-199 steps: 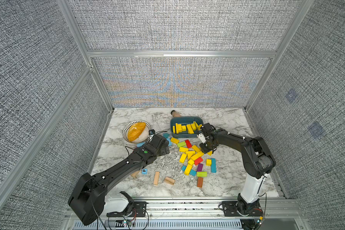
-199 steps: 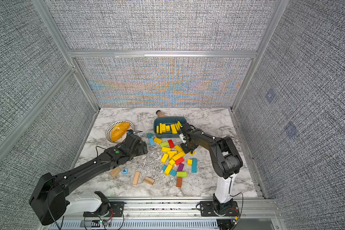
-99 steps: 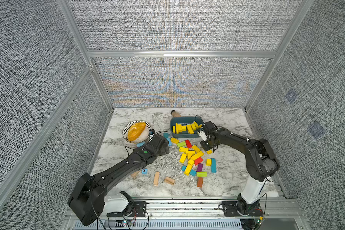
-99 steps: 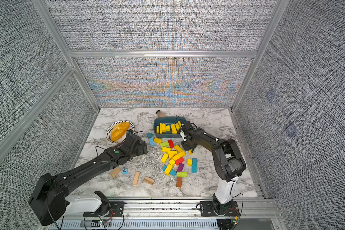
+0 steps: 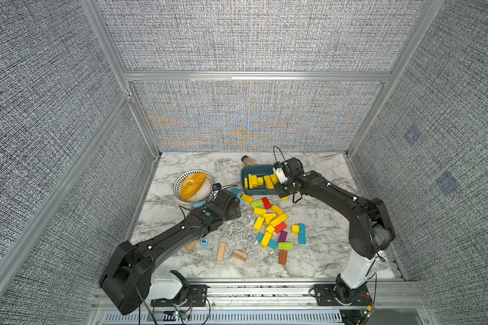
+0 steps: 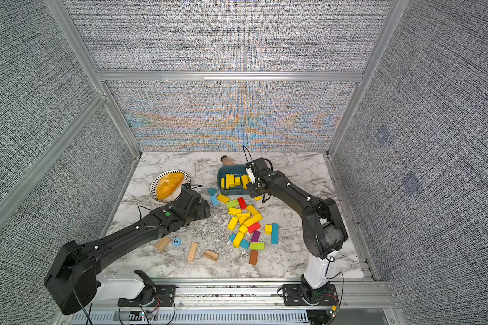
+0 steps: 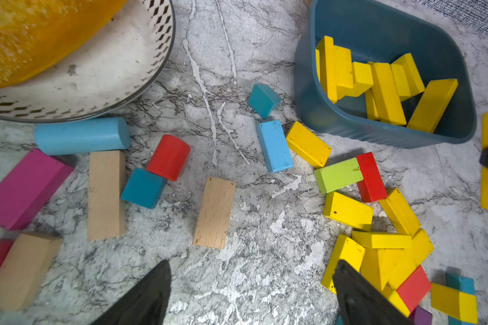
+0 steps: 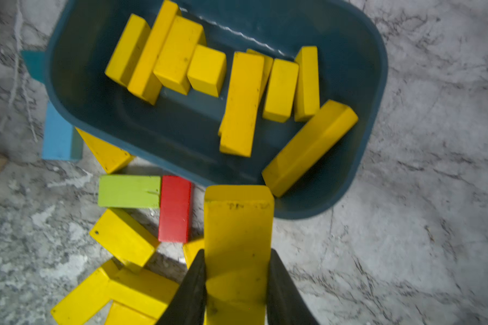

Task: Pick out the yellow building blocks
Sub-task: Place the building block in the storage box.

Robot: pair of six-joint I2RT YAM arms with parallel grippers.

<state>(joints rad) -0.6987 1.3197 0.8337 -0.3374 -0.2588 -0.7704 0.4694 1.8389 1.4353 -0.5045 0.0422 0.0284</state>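
Several yellow building blocks [image 8: 240,104] lie in the dark blue bin [image 8: 350,56], which shows in both top views [image 5: 244,171] [image 6: 221,171]. More yellow blocks [image 5: 271,219] [image 7: 378,247] lie loose in a mixed pile in front of it. My right gripper [image 8: 237,251] is shut on a long yellow block [image 8: 238,222] and holds it just outside the bin's near rim [image 5: 284,198]. My left gripper [image 7: 252,264] is open over bare marble left of the pile [image 5: 234,208], with nothing between its fingers.
A patterned bowl [image 5: 178,183] holding an orange loaf stands at the left. Red, lime-green, blue, purple and pale wood blocks [image 5: 221,251] are scattered about. A brown object [image 5: 248,161] lies behind the bin. Cage walls enclose the table.
My right gripper has closed on a yellow block at the pile's far edge and carried it back towards the bin. The left arm has moved only slightly.
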